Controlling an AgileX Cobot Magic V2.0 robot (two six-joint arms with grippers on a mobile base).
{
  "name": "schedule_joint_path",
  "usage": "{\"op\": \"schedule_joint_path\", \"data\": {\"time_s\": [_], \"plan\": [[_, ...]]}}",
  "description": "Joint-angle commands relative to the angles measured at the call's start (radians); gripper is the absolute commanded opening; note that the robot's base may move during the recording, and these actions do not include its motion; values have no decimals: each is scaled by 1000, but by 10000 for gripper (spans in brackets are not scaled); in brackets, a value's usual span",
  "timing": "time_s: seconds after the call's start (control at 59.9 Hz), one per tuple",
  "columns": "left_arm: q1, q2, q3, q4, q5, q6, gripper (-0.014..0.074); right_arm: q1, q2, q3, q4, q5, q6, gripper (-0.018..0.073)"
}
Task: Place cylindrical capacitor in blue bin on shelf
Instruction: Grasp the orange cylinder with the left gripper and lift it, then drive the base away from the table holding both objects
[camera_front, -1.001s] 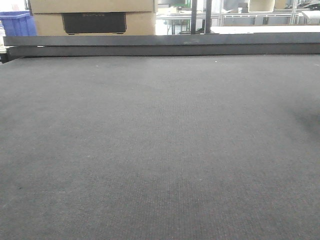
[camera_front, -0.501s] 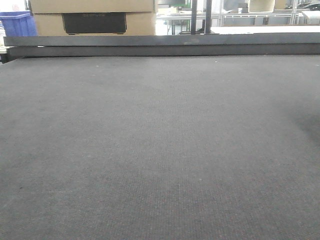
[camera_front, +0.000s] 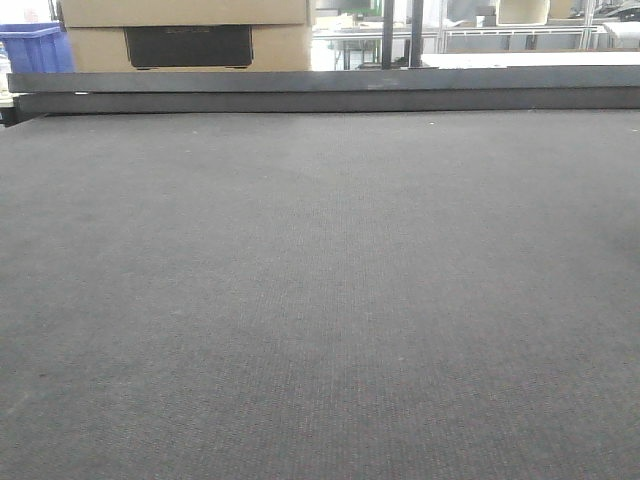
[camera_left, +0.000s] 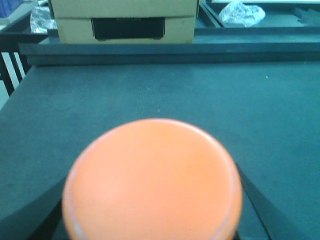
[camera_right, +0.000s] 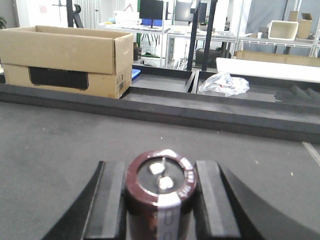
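Cardboard box (camera_right: 65, 57) at 10 o'clock, plastic bag (camera_right: 224, 82) at 1, dark ledge (camera_right: 160, 107) across 12. Cylindrical capacitor (camera_right: 160, 175) upright, pinched by right gripper (camera_right: 161, 197). Left gripper (camera_left: 152, 210) behind orange dome (camera_left: 152, 170); grip unclear.

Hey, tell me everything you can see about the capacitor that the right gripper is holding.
The cylindrical capacitor is a short cylinder with a glossy dark maroon-brown sleeve and a pale grey stripe down its near side. Its silvery top face carries two small metal terminals. It stands upright, clamped between the black pads of the right gripper, one on each side, above the grey table mat. Its lower part is cut off by the frame.
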Motion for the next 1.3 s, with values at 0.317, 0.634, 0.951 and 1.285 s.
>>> {"op": "schedule_joint_path", "data": {"time_s": [0.317, 0.634, 0.951, 1.285], "plan": [[-7, -7, -6, -8, -3, 4, -111, 0, -4, -5, -5, 0, -4, -122], [-7, -7, -6, -8, -3, 4, -111, 0, -4, -5, -5, 0, -4, -122], [-7, -7, -6, -8, -3, 4, -111, 0, -4, -5, -5, 0, -4, -122], [-7, -7, -6, -8, -3, 4, -111, 0, -4, -5, -5, 0, -4, -122]]}}
